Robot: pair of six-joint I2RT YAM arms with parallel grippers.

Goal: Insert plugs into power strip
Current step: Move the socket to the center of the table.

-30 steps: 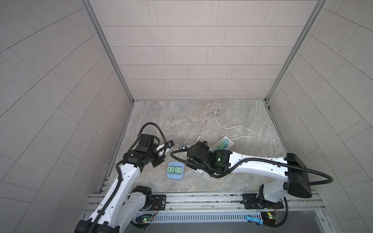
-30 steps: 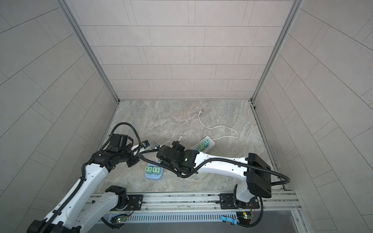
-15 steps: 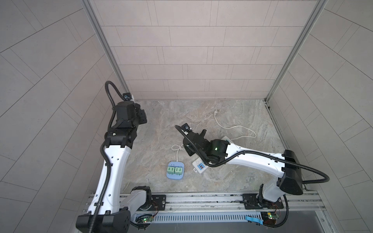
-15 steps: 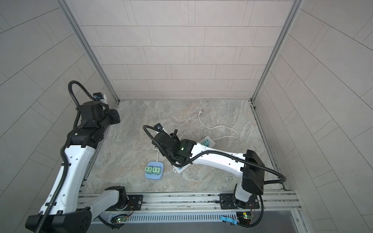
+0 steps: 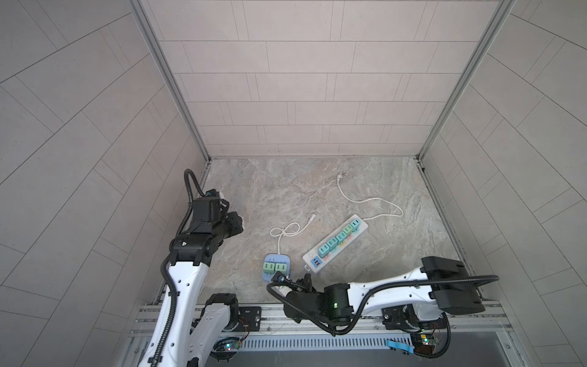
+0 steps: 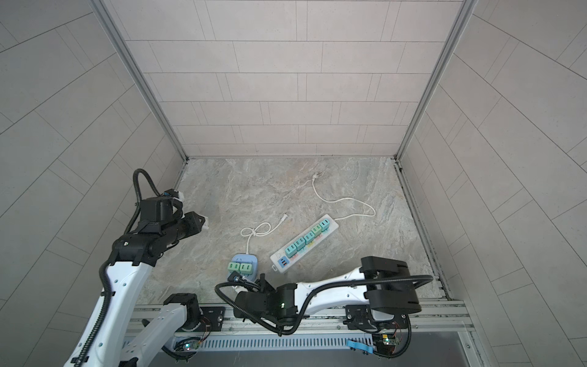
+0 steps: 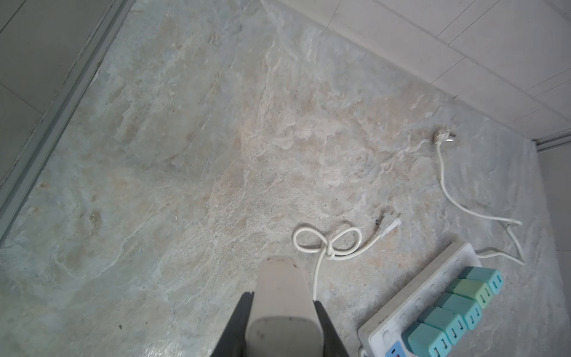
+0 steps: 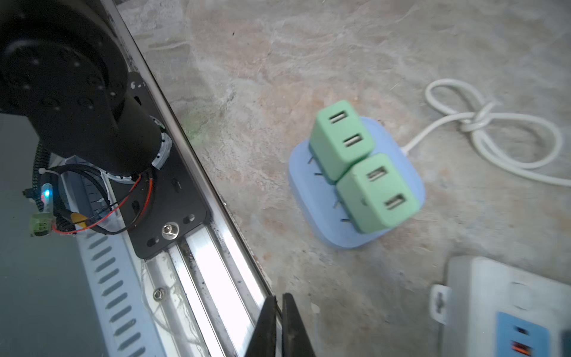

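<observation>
Pale tiled walls (image 5: 301,95) close in on three sides here, and the surface (image 5: 286,190) between them is a slab of grey-and-tan marbled stone with a metal rail (image 5: 317,313) along its near edge. A long white power strip (image 5: 309,255) lies at a slant on the right half of the stone. Five teal and mint plugs (image 5: 341,236) are seated in a tight row along it, and the end with the coloured ports points toward the rail. Its thin white cord (image 5: 374,203) wanders off toward the back wall. Just to the left of it sits a small blue power strip (image 5: 274,256) with rounded corners. Two green plugs (image 5: 269,268) stand pushed into it side by side, touching each other, and the right wrist view shows a little of their prongs above the blue face. The blue strip's own cord (image 5: 286,230) is tied in a loose knot behind it. The left arm (image 5: 187,286) reaches in from the left wall side and is raised well clear of both strips. Its jaws are closed on the flat sides of a white charger block (image 7: 281,287), which sticks out past the tips. I can't see the block's prongs from anywhere. The right arm (image 5: 387,290) lies low along the front and is folded back toward the middle. Its jaws are pressed together with nothing between them, at the front edge of the stone, near the blue strip but not touching it.
</observation>
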